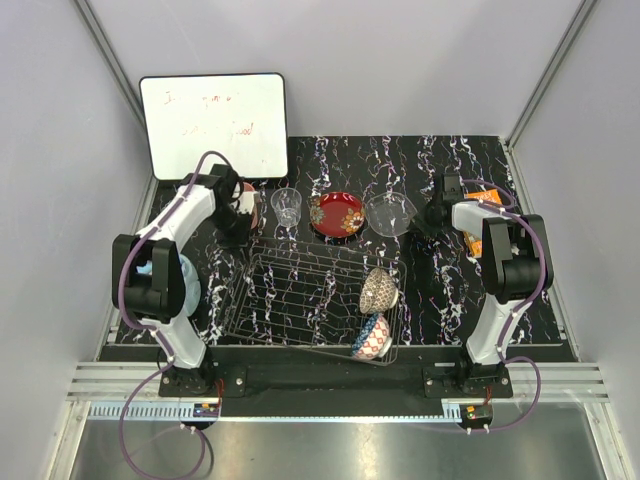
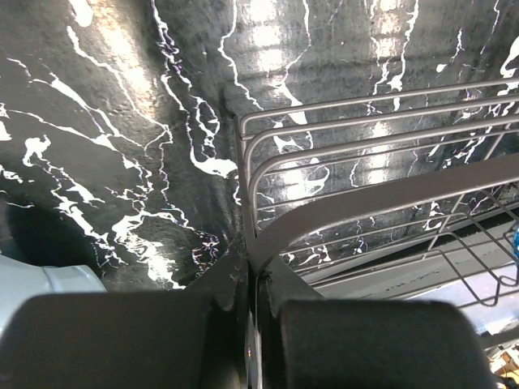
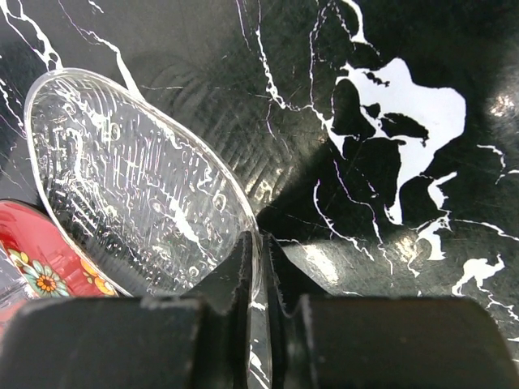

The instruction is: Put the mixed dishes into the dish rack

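The right gripper (image 3: 259, 247) has its two fingers squeezed on the rim of the clear glass bowl (image 3: 138, 178), one finger inside and one outside. The bowl is at the back of the black marbled table (image 3: 389, 97), just beside the red gold-patterned plate (image 3: 32, 259) and behind the dark wire dish rack (image 1: 300, 290). I cannot tell if the bowl touches the table.

Glass is hard, smooth and slippery, and it can break. So I think the rim is the right place to hold it, with a firm, slow lift.

The left gripper (image 2: 253, 271) looks pinched on the rack's corner wire. A beige speckled bowl (image 1: 378, 290) and a blue patterned bowl (image 1: 372, 340) stand in the rack.

The salmon-pink cup (image 1: 252, 197) is mostly hidden behind the left arm. From above, the see-through bowl's edge is hard to make out.
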Tool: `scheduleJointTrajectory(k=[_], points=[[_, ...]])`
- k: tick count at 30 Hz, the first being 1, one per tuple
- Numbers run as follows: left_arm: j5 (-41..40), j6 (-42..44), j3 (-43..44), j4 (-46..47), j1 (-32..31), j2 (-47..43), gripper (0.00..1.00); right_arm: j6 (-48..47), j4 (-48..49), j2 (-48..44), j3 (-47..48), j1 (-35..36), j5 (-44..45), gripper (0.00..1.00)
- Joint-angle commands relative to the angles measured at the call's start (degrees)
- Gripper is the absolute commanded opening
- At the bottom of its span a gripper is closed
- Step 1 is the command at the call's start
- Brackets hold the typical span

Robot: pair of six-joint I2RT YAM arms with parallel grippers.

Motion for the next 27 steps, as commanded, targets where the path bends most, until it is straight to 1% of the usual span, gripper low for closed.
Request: scheduleJointTrajectory(k=[1,2,3,11,14,15,19,24,27], points=[[0.46,2.08,-0.44,0.49,1.39,2.36,0.00,-1.07,-1.33,-0.47,-1.43,-0.07,1.92,0.05],[0.38,2.17,-0.61,0.49,1.48,2.27,0.00,-1.16,-1.42,-0.47,-1.25,-0.07,2.00,0.00],[0.73,1.91,-0.70,0.58,1.83,2.10,0.00,-1.25,-1.42,-0.38,-1.08,-0.16,2.09,0.00],[1.61,0.76,-1.50,1.02,4.90,4.46,0.00,-3.71,-1.69,-2.75,-0.55,-0.07,3.50,0.00],[3.27,0.50,-1.32,0.93,6.57,5.96,0.00,-4.85,-1.77,-4.60,-0.81,-0.07,4.38,0.00],[5.02,0.58,-0.80,0.41,7.10,6.75,0.00,-4.94,-1.86,-4.95,-0.81,-0.07,4.73,0.00],[6.96,0.50,-0.18,-0.03,7.10,6.67,0.00,-5.21,-2.21,-6.18,-0.38,-0.07,4.73,0.00],[10.65,0.85,-0.26,-0.56,7.10,5.61,0.00,-4.68,-2.74,-5.48,0.15,-0.07,4.73,0.00],[13.11,1.37,-0.52,-1.00,7.19,5.35,0.04,-4.50,-2.65,-5.04,0.15,0.02,4.73,0.00]])
